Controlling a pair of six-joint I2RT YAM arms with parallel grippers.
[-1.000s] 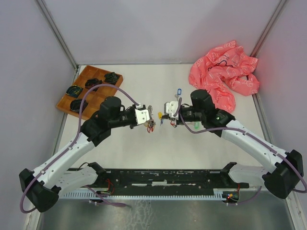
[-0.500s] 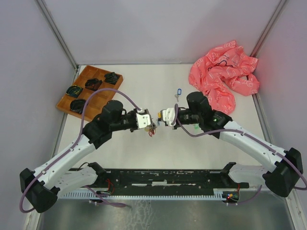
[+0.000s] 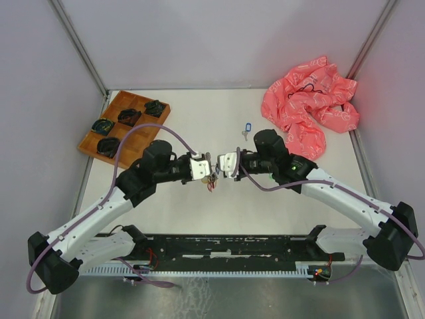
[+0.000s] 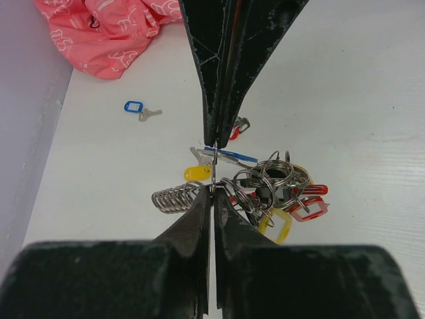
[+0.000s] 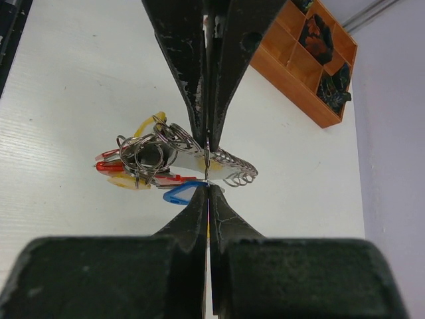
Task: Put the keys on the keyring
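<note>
Left wrist showed the left hand [image 4: 212, 195] gripping the keyring [image 4: 269, 179] — light, floppy, best pinched at its stiff ring — right hand [image 4: 217, 136] closed.

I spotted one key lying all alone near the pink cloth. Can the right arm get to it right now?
Probably not yet. The lone key lies close and uncovered, but the right end effector is shut on the keyring's thin ring and must let go first.

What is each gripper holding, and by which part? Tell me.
Both grip the keyring: the left gripper pinches one edge of its thin ring, the right gripper apparently the opposite edge. The tagged keys hang beside them.
</note>
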